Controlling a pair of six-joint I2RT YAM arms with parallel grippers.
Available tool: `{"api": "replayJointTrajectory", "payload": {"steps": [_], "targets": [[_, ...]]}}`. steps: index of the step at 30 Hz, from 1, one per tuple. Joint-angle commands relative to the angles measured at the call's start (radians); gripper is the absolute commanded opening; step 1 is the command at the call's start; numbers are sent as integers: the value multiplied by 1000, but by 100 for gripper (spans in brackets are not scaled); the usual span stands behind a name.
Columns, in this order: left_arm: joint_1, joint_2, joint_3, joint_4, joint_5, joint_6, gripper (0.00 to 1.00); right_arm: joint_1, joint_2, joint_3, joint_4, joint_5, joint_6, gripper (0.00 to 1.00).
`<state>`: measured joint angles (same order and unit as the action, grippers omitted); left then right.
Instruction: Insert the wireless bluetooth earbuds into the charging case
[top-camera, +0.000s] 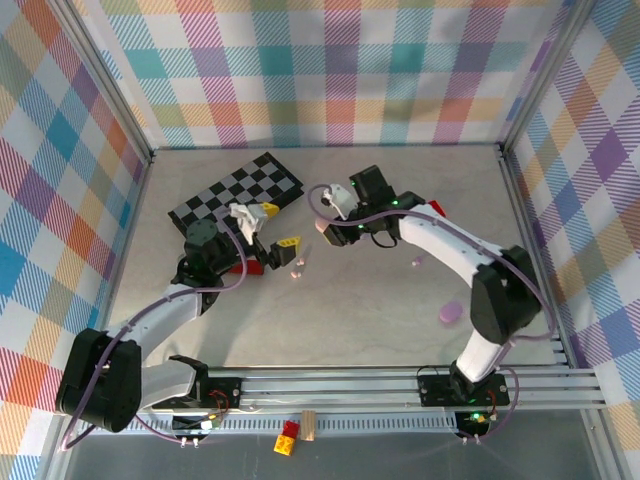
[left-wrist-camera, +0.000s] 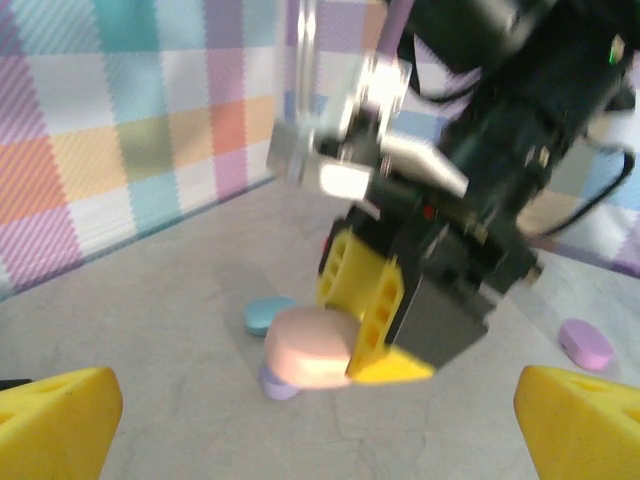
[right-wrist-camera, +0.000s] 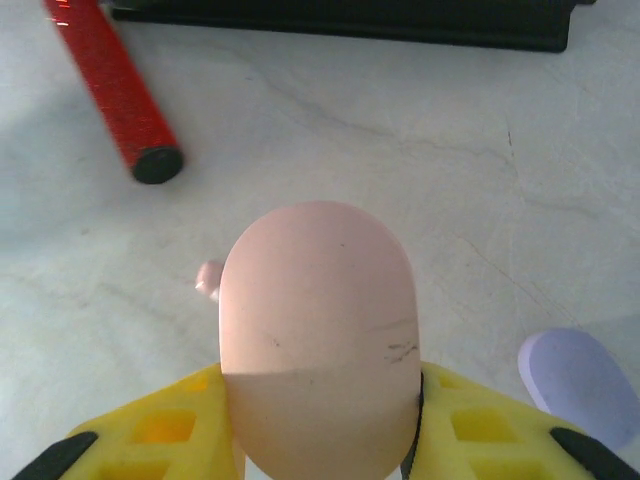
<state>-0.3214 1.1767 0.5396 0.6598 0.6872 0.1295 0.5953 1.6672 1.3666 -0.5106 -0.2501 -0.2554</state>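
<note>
The pink earbud (right-wrist-camera: 208, 278) lies on the table (right-wrist-camera: 400, 150), just left of the pink charging case (right-wrist-camera: 318, 320) in the right wrist view. The right gripper (top-camera: 327, 230) pinches the case across its short axis. The left gripper (top-camera: 278, 227), jaws spread wide, faces the case and is judged nearer the earbud.

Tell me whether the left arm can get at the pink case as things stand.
Probably yes: the pink case sits clamped between the right gripper's fingers with its free end bare, and the left gripper faces it open.
</note>
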Motion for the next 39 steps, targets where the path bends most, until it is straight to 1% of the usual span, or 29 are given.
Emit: {"api": "replayJointTrajectory", "payload": {"steps": [1,5,7,9,11,14,17,20,24,27,31,36,39], "targets": [[-32,-14,32,-104,63,90,100,-5,-84,-12,-138,-103,-90,30],[-60,5,67,-158,118,116,100,-5,-170,-1,-233,-190,-131,31],[-80,16,100,-229,146,149,100,-5,-209,8,-255,-208,-139,31],[-107,28,138,-325,146,203,100,-6,-239,23,-277,-240,-154,31],[-125,40,161,-362,158,221,99,-6,-257,38,-305,-274,-170,31],[-149,64,190,-365,218,211,92,-6,-267,63,-353,-336,-194,31],[-186,97,237,-432,288,237,84,-6,-267,80,-391,-385,-216,31],[-207,127,282,-493,330,245,78,-6,-265,86,-418,-414,-237,31],[-233,145,307,-487,342,217,76,-6,-260,90,-439,-437,-254,31],[-238,152,319,-482,353,191,72,-6,-256,86,-444,-433,-263,31],[-240,156,322,-473,360,174,71,-6,-253,88,-457,-441,-280,31],[-240,148,304,-380,352,114,67,-6,-251,83,-471,-450,-288,30],[-240,143,305,-358,341,100,66,-6,-254,78,-475,-450,-291,30]]}}
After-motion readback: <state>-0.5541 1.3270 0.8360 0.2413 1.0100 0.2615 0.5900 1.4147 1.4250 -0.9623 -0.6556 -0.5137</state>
